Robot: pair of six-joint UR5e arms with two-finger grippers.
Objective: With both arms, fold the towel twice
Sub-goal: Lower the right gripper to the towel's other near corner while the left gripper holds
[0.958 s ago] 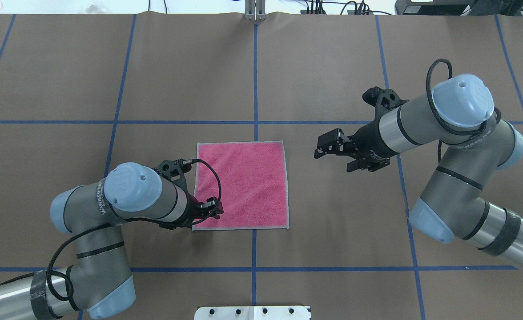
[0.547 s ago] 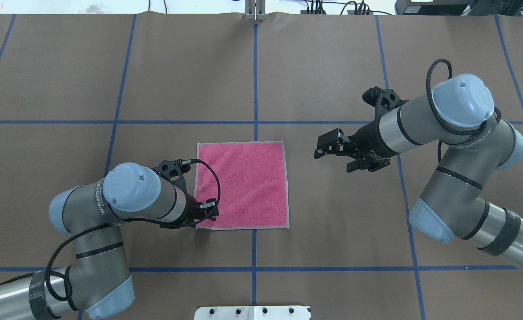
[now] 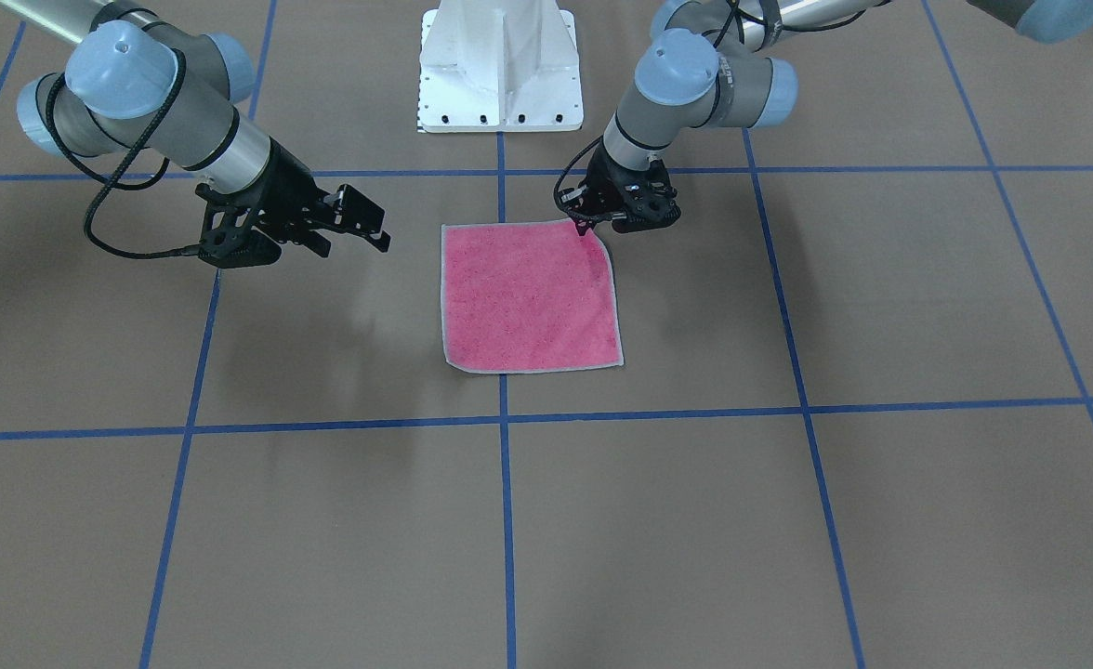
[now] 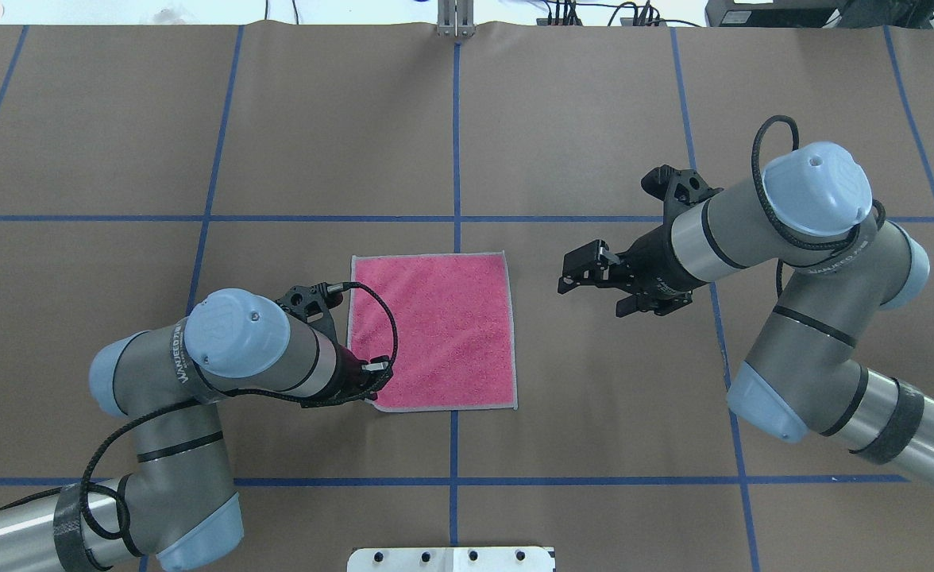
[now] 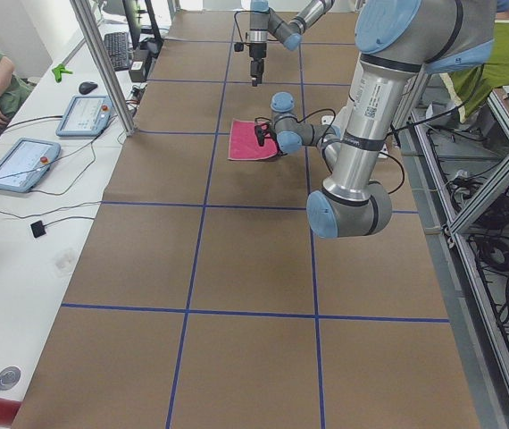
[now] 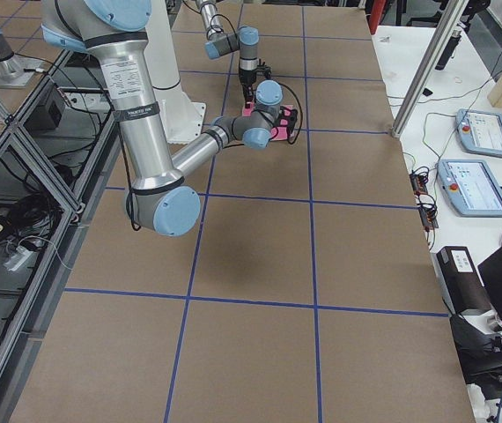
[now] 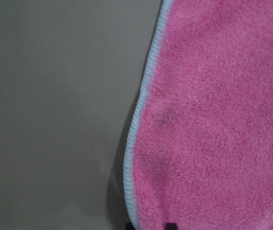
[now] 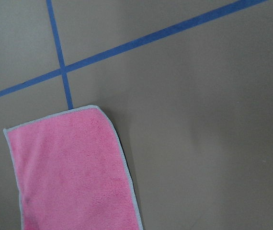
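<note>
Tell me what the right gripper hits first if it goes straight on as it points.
Probably the bare table cover just short of the towel: the open right gripper tilts down toward the towel's nearest edge. Height is unclear, so it might reach that edge instead.

Near right arm [image 6: 145, 132] hides part of the pink towel [image 6: 279, 130] — far left arm [image 6: 247, 66] points down behind it.

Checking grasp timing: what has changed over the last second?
The left gripper has pinched the near-left corner of the towel and drawn it inward. The right gripper shifted only slightly, jaws open. The other three corners stayed flat.
</note>
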